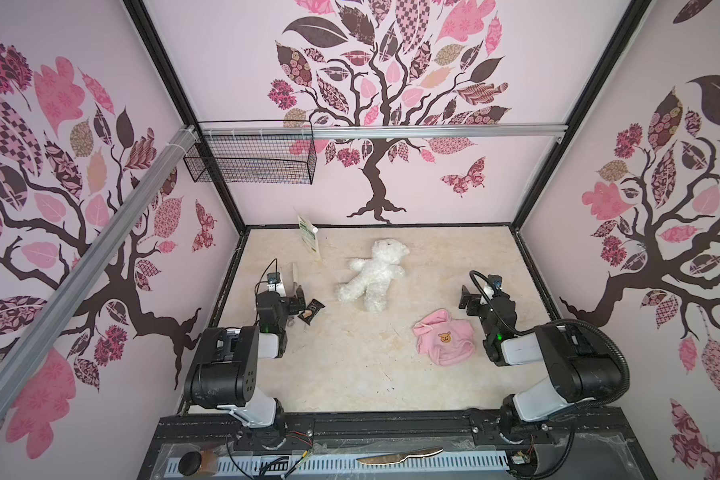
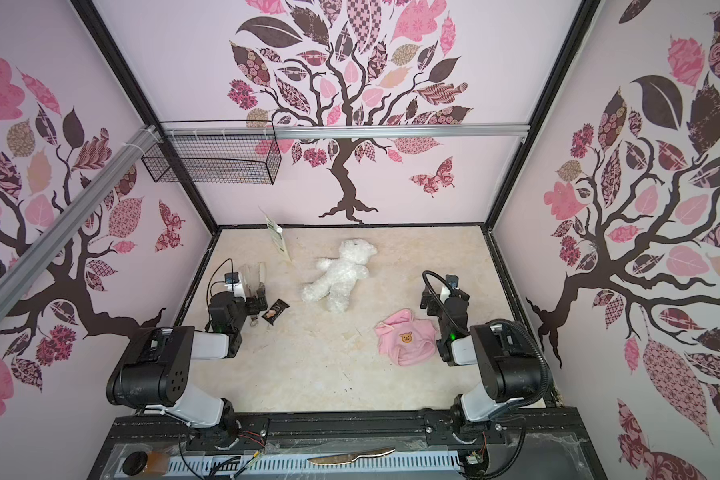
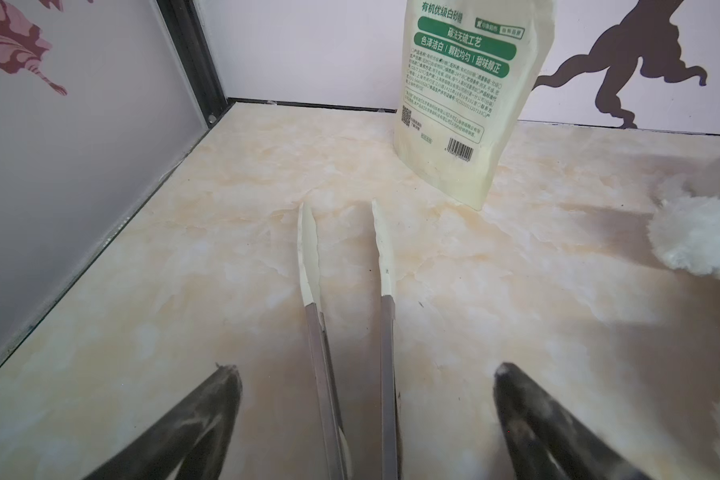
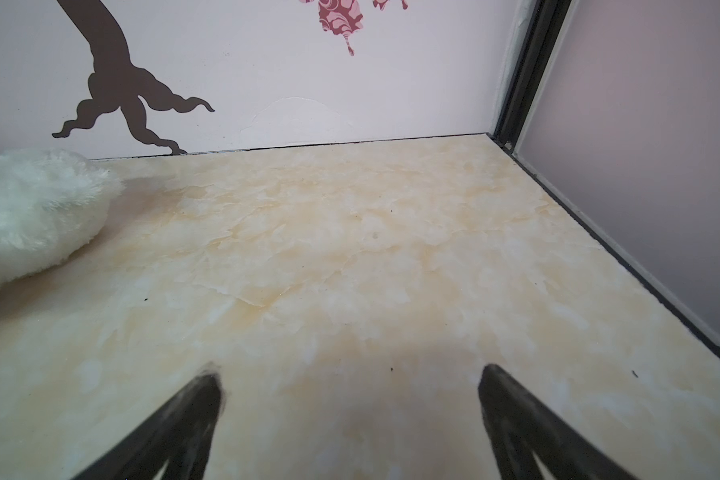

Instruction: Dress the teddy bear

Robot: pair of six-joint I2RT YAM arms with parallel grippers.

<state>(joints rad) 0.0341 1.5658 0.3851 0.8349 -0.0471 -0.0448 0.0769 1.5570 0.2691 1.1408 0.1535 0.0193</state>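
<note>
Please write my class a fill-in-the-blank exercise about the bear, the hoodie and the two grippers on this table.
1. The teddy bear has ___ fur.
2. The hoodie lies nearer the ___ arm.
3. The left gripper and right gripper both stand ___, holding nothing.
Missing words: white; right; open.

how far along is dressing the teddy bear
Nothing looks done: the teddy bear lies bare on the table, the pink hoodie crumpled apart from it. Nothing is in hand: left pincer and right pincer both stand open, gripping nothing. Left: everything, getting the hoodie onto the bear.
</note>
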